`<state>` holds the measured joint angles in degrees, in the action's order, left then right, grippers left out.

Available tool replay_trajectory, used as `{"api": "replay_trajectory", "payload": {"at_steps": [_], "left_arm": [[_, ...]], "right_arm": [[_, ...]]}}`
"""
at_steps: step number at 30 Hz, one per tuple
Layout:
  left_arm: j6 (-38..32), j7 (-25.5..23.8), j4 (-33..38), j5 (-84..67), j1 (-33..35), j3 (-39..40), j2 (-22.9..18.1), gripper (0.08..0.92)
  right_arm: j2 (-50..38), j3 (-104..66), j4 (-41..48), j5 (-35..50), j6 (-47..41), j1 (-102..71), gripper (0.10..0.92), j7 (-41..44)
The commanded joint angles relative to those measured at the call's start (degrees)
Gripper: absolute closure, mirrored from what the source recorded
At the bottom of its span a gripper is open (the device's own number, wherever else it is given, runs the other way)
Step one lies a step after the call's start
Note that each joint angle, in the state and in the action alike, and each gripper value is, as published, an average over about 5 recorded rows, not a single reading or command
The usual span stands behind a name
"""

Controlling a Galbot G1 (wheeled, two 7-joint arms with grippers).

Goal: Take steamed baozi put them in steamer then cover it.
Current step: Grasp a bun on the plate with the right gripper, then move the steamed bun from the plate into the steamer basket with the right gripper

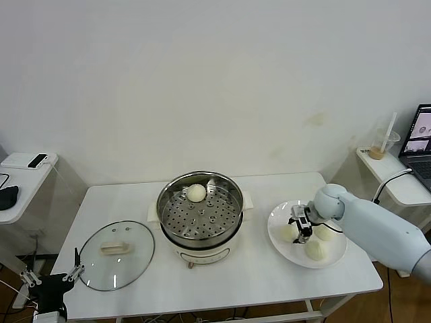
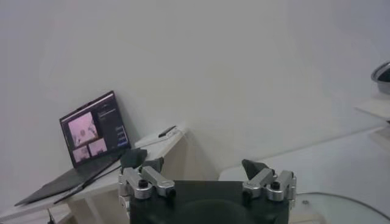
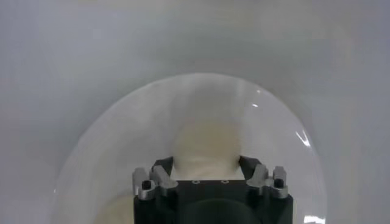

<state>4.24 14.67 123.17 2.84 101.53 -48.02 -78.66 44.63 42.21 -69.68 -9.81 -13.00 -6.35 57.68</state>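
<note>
head view: my right gripper is down over the white plate on the right side of the table, fingers set on either side of the bun that lies on the plate's left part. two more buns, one just past my wrist and one nearer the table's front edge, lie close beside it on the same plate. a fourth bun sits in the steamer, on the holed tray toward the back rim. the steamer stands mid-table, uncovered. the lid lies flat on the table to the steamer's left, handle up, close beside the pot.

in the right wrist view, my fingers sit at both flanks of the bun, closing onto it, plate rim curving around it.

my left gripper is held well up at the table's front left corner, just beside the lid's edge. in the left wrist view its fingers stand spread wide with nothing between them, and a laptop shows on a side table behind.
</note>
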Motion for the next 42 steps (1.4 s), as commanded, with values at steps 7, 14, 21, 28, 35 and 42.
{"api": "replay_trajectory", "payload": {"at_steps": [7,14,21,28,35,42], "left_arm": [[-0.13,0.13,0.36,-0.01,0.30,-0.03,-0.26,0.177],[-0.19,0.22,0.59,-0.06,0.27,-0.02,-0.29,0.177],[-0.21,0.24,1.10,-0.19,0.44,-0.04,0.08,0.177],[-0.09,0.19,1.50,-0.24,0.30,0.30,0.95,0.177],[0.02,0.15,1.45,-0.26,-0.30,0.78,1.41,0.177],[0.17,0.07,1.49,-0.24,-0.68,0.86,1.72,0.177]], "right_arm": [[-0.25,0.28,0.15,0.00,0.26,1.35,0.456,0.98],[-3.13,0.67,-2.77,2.01,0.16,4.86,0.493,1.71],[-7.61,2.26,-7.33,6.32,-0.75,13.16,0.492,2.17],[-8.79,10.32,-13.73,15.31,-3.24,28.06,0.483,1.50],[-1.88,19.33,-17.98,23.68,-6.79,40.94,0.475,-1.10],[9.99,22.38,-16.94,31.38,-11.75,44.23,0.470,-5.78]]}}
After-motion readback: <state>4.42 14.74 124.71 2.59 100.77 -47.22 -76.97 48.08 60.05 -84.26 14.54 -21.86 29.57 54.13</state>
